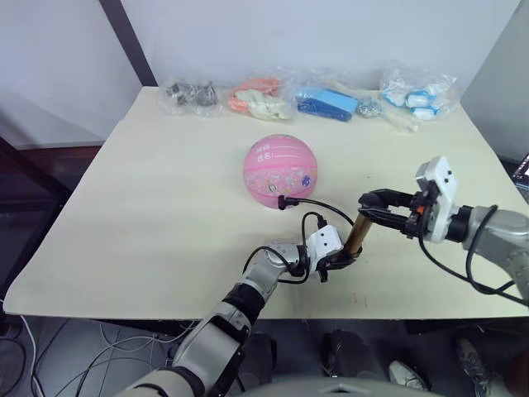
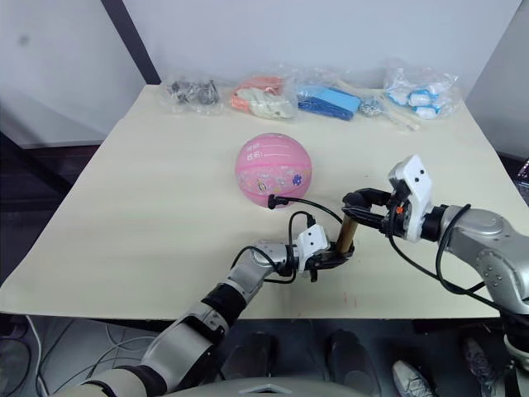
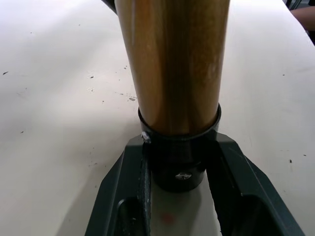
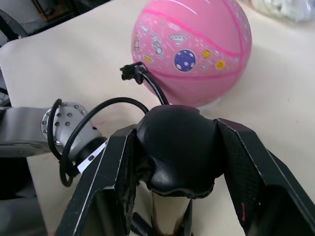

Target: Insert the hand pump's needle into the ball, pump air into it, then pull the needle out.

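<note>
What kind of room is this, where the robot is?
Probably a test room or workshop: a plain table against a bare wall, bagged odds and ends lined up along the back, and loose cables on the floor.

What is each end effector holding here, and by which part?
Both hold the hand pump: the left end effector clamps its black end cap, the right end effector grips its rounded black top.

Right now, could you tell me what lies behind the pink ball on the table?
Behind the ball, along the table's far edge, lies a row of clear plastic bags with grey, orange, blue and white items. Their contents are not identifiable.
</note>
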You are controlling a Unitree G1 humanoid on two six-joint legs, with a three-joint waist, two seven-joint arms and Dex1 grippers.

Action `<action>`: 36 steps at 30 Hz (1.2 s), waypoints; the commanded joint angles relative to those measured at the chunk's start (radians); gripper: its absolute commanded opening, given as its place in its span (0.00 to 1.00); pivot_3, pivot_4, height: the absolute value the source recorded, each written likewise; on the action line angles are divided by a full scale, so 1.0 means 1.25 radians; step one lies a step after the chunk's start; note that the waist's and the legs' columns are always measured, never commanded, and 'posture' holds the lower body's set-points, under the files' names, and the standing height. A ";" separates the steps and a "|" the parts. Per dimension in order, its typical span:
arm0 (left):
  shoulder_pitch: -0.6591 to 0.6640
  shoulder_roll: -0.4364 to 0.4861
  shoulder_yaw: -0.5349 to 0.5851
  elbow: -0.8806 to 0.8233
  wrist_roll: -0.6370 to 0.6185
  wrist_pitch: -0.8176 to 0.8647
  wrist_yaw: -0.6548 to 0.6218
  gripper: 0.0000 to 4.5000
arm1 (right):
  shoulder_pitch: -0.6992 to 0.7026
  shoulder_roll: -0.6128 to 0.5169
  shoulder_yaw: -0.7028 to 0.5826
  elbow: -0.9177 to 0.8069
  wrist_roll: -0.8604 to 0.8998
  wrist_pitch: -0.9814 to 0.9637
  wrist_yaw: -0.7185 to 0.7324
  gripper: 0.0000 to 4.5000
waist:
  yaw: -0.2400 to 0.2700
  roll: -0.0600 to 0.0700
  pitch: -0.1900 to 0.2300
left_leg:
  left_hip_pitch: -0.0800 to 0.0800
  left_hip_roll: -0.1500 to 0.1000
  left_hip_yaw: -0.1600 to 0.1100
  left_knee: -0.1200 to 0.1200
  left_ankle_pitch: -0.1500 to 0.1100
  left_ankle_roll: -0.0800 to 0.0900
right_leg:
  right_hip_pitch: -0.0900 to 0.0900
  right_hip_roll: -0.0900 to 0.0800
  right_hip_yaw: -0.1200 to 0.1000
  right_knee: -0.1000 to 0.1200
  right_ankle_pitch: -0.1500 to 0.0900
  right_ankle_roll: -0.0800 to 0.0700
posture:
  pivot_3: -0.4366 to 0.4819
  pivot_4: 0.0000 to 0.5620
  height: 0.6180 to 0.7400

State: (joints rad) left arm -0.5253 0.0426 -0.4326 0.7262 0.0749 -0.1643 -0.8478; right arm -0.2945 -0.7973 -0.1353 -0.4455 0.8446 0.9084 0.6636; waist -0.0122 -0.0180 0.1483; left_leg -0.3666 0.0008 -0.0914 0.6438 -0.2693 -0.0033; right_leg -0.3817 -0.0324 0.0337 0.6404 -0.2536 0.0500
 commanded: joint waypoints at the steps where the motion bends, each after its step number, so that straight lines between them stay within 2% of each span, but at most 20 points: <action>1: 0.027 0.017 -0.015 0.058 0.037 0.025 0.005 0.24 | -0.100 -0.039 -0.119 -0.022 0.135 0.063 -0.016 0.42 | 0.000 0.004 0.003 | -0.001 -0.001 0.000 0.000 0.000 0.000 | -0.001 -0.001 0.000 0.000 0.001 -0.001 | 0.48 0.27 1.00; 5: 0.024 0.014 -0.014 0.065 0.038 0.021 0.005 0.24 | -0.206 -0.085 -0.183 0.004 0.231 0.122 -0.048 0.42 | 0.001 0.004 0.003 | -0.011 -0.002 -0.001 0.004 0.000 0.000 | -0.009 -0.002 0.000 0.001 0.003 -0.002 | 0.48 0.27 1.00; 10: 0.024 0.015 -0.013 0.066 0.038 0.019 0.006 0.24 | -0.307 -0.132 -0.215 0.031 0.306 0.157 -0.087 0.42 | 0.001 0.004 0.004 | -0.012 -0.004 0.000 0.004 0.000 0.000 | -0.011 -0.003 0.000 0.001 0.003 -0.001 | 0.48 0.27 1.00; 13: 0.024 0.016 -0.012 0.068 0.038 0.017 0.006 0.24 | -0.319 -0.143 -0.205 0.024 0.311 0.158 -0.096 0.42 | 0.001 0.004 0.005 | -0.012 -0.003 -0.001 0.004 0.000 0.000 | -0.011 -0.003 0.000 0.001 0.003 -0.001 | 0.48 0.27 1.00; 18: 0.022 0.014 -0.012 0.067 0.037 0.017 0.005 0.24 | -0.184 -0.126 -0.115 -0.048 0.213 0.121 -0.066 0.42 | 0.001 0.002 0.004 | -0.012 -0.003 -0.001 0.004 0.000 0.000 | -0.010 -0.003 0.000 0.001 0.003 -0.001 | 0.48 0.27 1.00; 21: 0.021 0.013 -0.012 0.067 0.036 0.016 0.004 0.24 | -0.095 -0.068 -0.068 -0.048 0.166 0.076 -0.070 0.42 | 0.000 -0.001 0.001 | -0.011 -0.003 -0.001 0.004 0.000 0.000 | -0.009 -0.003 0.000 0.001 0.003 -0.001 | 0.48 0.27 1.00; 25: 0.024 0.017 -0.011 0.061 0.035 0.017 0.002 0.24 | 0.042 -0.008 0.079 -0.021 0.013 -0.021 -0.042 0.42 | -0.002 -0.004 -0.005 | -0.007 -0.002 0.000 0.005 0.000 0.000 | -0.006 -0.001 0.000 0.002 0.001 0.002 | 0.48 0.27 1.00; 29: 0.025 0.020 -0.012 0.058 0.034 0.018 0.002 0.24 | 0.094 0.041 0.186 0.037 -0.103 -0.100 -0.019 0.42 | -0.007 -0.007 -0.009 | 0.005 0.001 0.001 0.002 0.000 0.000 | 0.004 0.000 0.000 0.001 0.000 0.001 | 0.48 0.27 1.00; 32: 0.026 0.019 -0.013 0.056 0.033 0.019 0.003 0.24 | 0.116 0.072 0.242 0.078 -0.168 -0.141 -0.001 0.42 | -0.007 -0.007 -0.012 | 0.006 0.002 0.000 0.001 0.000 0.000 | 0.004 0.002 -0.001 0.001 0.000 0.001 | 0.48 0.27 1.00; 36: 0.028 0.019 -0.012 0.052 0.033 0.021 0.003 0.24 | 0.125 0.096 0.256 0.110 -0.211 -0.164 0.015 0.42 | -0.007 -0.006 -0.017 | 0.006 0.002 0.000 0.000 0.000 0.000 | 0.004 0.003 -0.001 0.001 0.000 0.000 | 0.48 0.27 1.00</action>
State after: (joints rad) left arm -0.5180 0.0514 -0.4274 0.7569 0.0764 -0.1702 -0.8329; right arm -0.2153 -0.6785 0.0440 -0.4114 0.6377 0.6312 0.6625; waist -0.0208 -0.0259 0.1276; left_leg -0.3588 0.0035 -0.0914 0.6435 -0.2693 -0.0033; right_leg -0.3764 -0.0293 0.0330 0.6412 -0.2542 0.0503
